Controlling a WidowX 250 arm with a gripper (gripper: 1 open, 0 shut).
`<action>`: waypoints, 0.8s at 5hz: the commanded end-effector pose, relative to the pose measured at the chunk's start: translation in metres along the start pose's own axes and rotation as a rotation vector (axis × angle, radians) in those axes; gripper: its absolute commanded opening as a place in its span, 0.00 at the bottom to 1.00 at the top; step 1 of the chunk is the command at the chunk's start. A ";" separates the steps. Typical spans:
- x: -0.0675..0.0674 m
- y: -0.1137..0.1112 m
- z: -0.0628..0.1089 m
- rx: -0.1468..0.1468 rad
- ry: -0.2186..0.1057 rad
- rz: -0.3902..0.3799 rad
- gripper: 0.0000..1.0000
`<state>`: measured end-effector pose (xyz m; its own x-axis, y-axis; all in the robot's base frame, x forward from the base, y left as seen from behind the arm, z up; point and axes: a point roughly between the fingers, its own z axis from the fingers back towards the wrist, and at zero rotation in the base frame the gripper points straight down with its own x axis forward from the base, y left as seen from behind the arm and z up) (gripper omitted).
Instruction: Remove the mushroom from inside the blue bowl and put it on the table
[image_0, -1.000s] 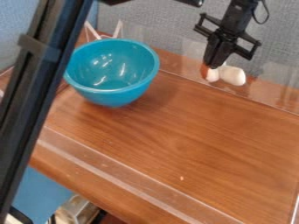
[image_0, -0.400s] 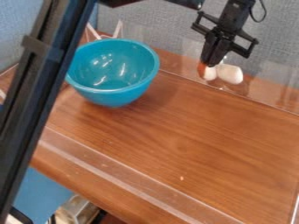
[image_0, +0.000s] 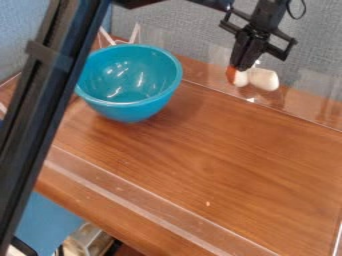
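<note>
- From the one camera, the mushroom (image_0: 254, 77) is a small pale thing at the far right of the table (image_0: 201, 150): a cream-white rounded body with a spot of orange-brown at its left side. It is tiny and a little blurred, so I cannot make out more detail.
- It is outside the blue bowl (image_0: 128, 83), well apart from it, close to the clear wall at the table's far edge.
- The bowl is glossy turquoise, round and deep, standing upright near the table's far left; I see only highlights on its inner wall.
- My gripper (image_0: 245, 64) hangs from above, pointing steeply down, its black fingers drawn together.
- My tips sit at the mushroom's orange end; whether I am pinching it or merely touching it, I cannot tell.
</note>
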<state>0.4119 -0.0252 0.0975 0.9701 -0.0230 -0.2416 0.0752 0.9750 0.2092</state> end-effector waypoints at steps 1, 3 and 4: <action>-0.002 0.014 0.025 -0.003 -0.058 0.040 0.00; -0.005 0.018 0.036 0.009 -0.056 0.054 0.00; -0.008 0.021 0.042 0.014 -0.058 0.061 0.00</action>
<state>0.4120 -0.0172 0.1186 0.9692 0.0169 -0.2456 0.0434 0.9702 0.2382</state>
